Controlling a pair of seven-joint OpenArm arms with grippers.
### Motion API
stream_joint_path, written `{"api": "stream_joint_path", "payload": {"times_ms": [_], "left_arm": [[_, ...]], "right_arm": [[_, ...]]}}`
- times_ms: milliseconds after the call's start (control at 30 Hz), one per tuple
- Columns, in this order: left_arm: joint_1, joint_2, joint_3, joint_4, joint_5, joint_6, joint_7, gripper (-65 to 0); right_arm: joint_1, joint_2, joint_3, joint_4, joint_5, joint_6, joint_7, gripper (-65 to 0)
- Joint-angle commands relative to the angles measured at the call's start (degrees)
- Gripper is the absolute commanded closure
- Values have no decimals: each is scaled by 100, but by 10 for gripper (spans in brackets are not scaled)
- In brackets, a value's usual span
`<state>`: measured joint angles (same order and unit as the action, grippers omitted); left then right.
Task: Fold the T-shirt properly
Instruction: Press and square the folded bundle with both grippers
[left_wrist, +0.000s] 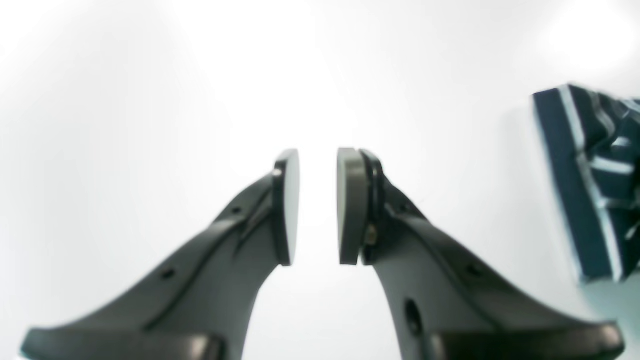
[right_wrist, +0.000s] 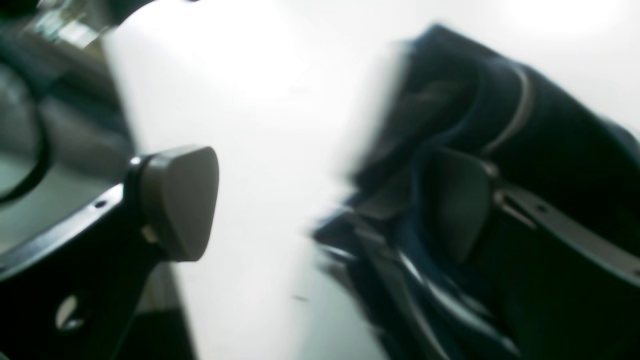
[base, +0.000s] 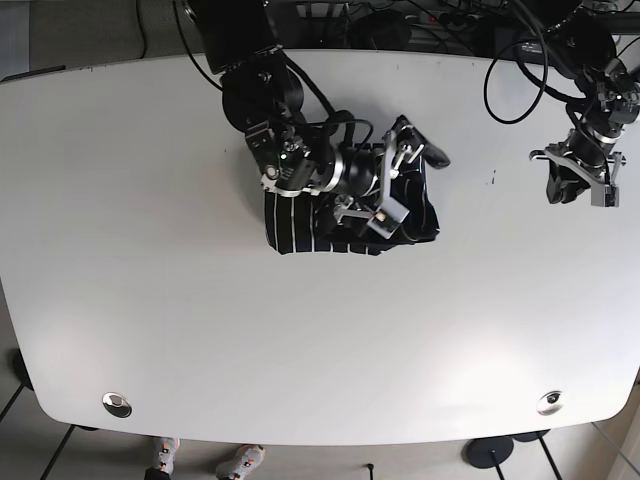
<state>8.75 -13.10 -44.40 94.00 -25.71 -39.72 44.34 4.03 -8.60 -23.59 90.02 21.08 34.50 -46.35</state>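
The T-shirt (base: 300, 230) is dark navy with thin white stripes and lies bunched into a small bundle at the middle of the white table (base: 150, 250). My right gripper (base: 400, 180) hovers over the bundle's right end, open wide. In the right wrist view one pad (right_wrist: 180, 200) is over bare table and the other pad (right_wrist: 460, 200) is above the T-shirt (right_wrist: 525, 125); nothing is pinched. My left gripper (base: 570, 188) is far off at the table's right side. Its pads (left_wrist: 350, 205) stand a narrow gap apart with nothing between them. A corner of the T-shirt (left_wrist: 590, 185) shows at that view's right edge.
Black cables (base: 510, 70) run along the table's back edge behind both arm bases. Two round metal fittings (base: 118, 403) (base: 549, 402) sit near the front corners. The table's left edge and dark floor (right_wrist: 30, 100) show in the right wrist view.
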Motion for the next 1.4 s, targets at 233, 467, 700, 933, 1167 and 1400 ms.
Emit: {"api": "stream_joint_path", "payload": {"times_ms": [233, 467, 700, 933, 1167, 1400], "left_arm": [[-36, -206, 418, 117, -105, -28, -113, -107], [-53, -197, 1201, 126, -123, -28, -130, -107], [-203, -197, 1561, 187, -123, -28, -130, -107], [-229, -206, 2651, 1277, -88, -28, -130, -107], [-220, -4, 3891, 1392, -88, -28, -130, -107], [122, 374, 3908, 926, -79, -28, -130, -107]], "right_arm": [[58, 346, 834, 972, 1650, 0, 261, -628], [-293, 1172, 1450, 963, 1905, 0, 261, -628], [-522, 944, 289, 550, 1844, -8, 314, -628], [-390, 1163, 122, 699, 1905, -8, 578, -628], [-153, 1357, 1696, 928, 1852, -8, 542, -626], [797, 1366, 1986, -1006, 1720, -8, 771, -311]]}}
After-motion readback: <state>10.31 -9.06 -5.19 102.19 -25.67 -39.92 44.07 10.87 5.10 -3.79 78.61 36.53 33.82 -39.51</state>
